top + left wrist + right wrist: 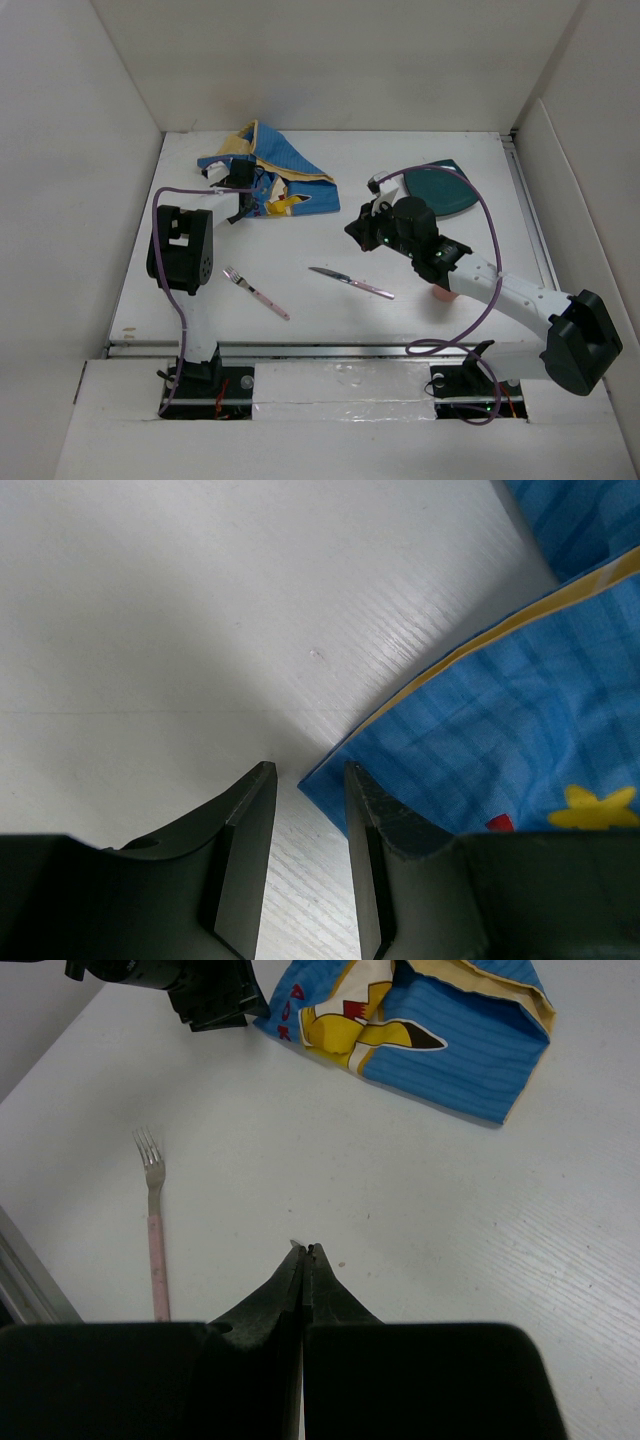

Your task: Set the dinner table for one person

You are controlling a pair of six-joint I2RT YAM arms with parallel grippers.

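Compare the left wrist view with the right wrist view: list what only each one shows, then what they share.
Only left wrist: the gap between the left gripper's parted jaws at a corner of the blue placemat, and a yellow star print. Only right wrist: the right gripper, shut and empty, a pink-handled fork, and the yellow cartoon figure. Both: the blue placemat, the white dinner table, and the left gripper.
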